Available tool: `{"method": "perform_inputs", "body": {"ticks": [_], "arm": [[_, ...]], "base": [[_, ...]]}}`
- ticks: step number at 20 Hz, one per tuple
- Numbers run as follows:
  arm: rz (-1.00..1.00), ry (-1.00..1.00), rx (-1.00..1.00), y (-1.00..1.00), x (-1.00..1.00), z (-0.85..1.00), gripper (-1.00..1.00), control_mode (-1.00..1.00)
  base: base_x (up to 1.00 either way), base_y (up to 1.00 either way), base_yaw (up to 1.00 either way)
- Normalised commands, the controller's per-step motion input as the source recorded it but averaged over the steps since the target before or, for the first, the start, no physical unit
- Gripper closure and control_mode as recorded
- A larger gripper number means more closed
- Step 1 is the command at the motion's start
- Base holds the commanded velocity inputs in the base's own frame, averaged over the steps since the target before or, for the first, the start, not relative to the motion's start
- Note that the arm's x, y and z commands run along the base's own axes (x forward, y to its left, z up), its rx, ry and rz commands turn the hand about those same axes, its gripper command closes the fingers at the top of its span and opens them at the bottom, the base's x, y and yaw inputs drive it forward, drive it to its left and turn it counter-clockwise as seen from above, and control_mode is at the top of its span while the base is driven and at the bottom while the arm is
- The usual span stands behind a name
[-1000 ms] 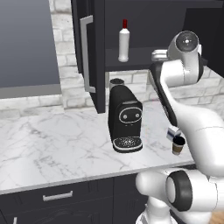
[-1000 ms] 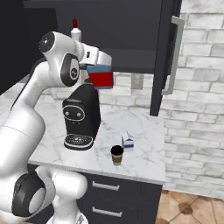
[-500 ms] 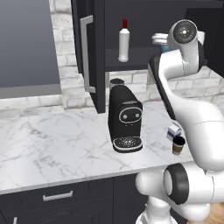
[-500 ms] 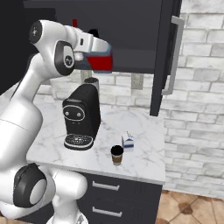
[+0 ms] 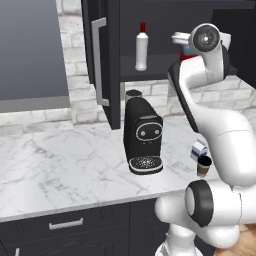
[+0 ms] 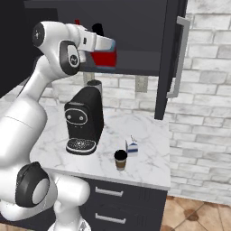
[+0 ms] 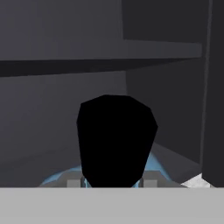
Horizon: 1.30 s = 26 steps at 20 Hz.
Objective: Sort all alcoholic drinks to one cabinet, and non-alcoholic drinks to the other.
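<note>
My gripper (image 6: 103, 43) is shut on the squat red bottle (image 6: 105, 58), holding it upright by its pale blue shoulders at the open wall cabinet (image 6: 135, 63), just above the shelf edge. In the hand view the bottle's black cap (image 7: 116, 140) stands close, with the dark cabinet shelf (image 7: 100, 52) behind it. The slim white bottle (image 5: 142, 49) with a red cap stands on the same cabinet's shelf, to the left of my hand. The brown coffee cup (image 6: 120, 159) and the small milk carton (image 6: 131, 147) sit side by side on the marble counter (image 6: 149, 158).
A black coffee machine (image 5: 143, 137) stands on the counter under the cabinet. The cabinet's doors hang open on both sides, one with its silver handle (image 5: 98, 60) at the left, the other (image 6: 179, 56) at the right. Black drawers (image 6: 113, 194) run below the counter.
The arm has lifted the red bottle and carried it forward toward the cabinet opening. The cup, carton and white bottle have stayed put.
</note>
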Motion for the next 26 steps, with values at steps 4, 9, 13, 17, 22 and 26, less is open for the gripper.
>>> {"method": "perform_inputs", "body": {"ticks": [4, 9, 13, 17, 22, 26], "arm": [[0.00, 0.00, 0.00, 0.00, 0.43, 0.00, 1.00, -1.00], [0.00, -0.01, 0.00, 0.00, 0.41, 0.00, 1.00, -1.00], [0.00, 0.00, 0.00, 0.00, 0.40, -0.05, 1.00, -1.00], [0.00, 0.00, -0.01, 0.00, 0.39, -0.08, 1.00, -1.00], [0.00, -0.01, -0.02, 0.00, 0.30, -0.14, 1.00, -1.00], [0.00, -0.06, -0.05, 0.00, 0.45, 0.00, 1.00, -1.00]], "base": [[0.00, 0.00, 0.00], [0.00, 0.00, 0.00], [0.00, 0.00, 0.00], [0.00, 0.00, 0.00], [0.00, 0.00, 0.00], [0.00, 0.00, 0.00]]}}
